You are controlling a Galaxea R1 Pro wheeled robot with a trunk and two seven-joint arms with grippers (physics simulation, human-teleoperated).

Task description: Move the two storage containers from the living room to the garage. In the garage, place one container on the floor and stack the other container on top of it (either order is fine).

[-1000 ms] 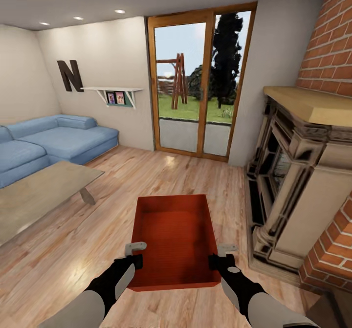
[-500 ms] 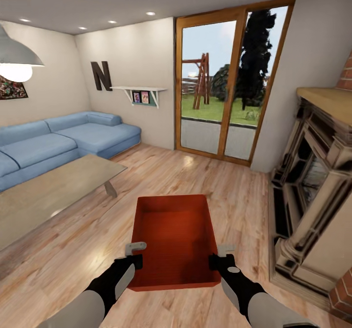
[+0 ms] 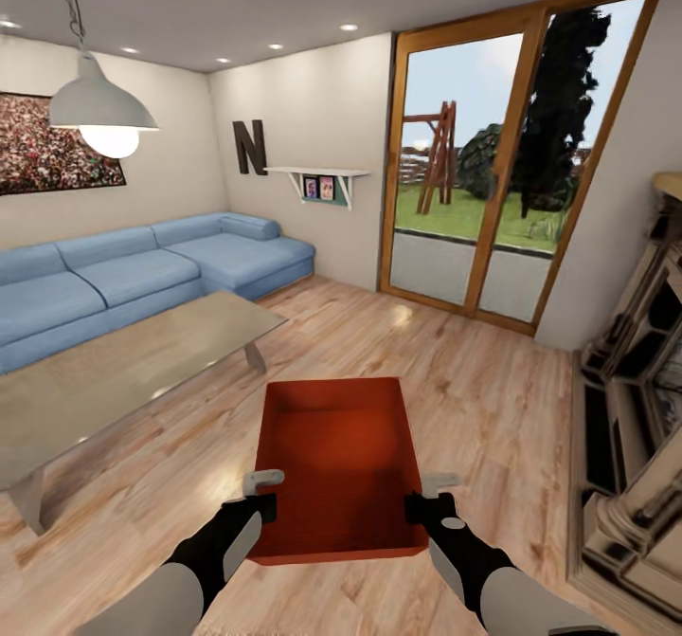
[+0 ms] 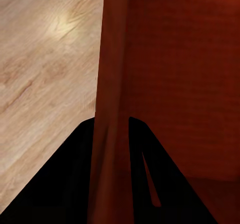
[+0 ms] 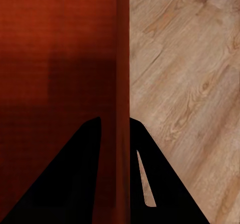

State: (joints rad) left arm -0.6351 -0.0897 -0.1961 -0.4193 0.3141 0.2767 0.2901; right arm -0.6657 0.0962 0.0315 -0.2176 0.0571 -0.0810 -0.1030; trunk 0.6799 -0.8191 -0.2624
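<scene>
I've got the bin pinched by its thin side walls, left claw and right claw both clenched; it seems light but flexy.

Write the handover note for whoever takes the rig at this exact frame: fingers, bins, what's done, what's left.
Left gripper: fingers shut on the left wall of the storage container; the left wrist view shows the wall between them.
Right gripper: fingers shut on the right wall, same in the right wrist view.
Container: empty, held in front of the robot above the wood plank floor.
Location: living room, with blue sofa, beige-topped table, patio door and fireplace at the right.
Done: one container picked up.
Left: carry it to the garage, set it down, fetch the second container and stack it.
</scene>
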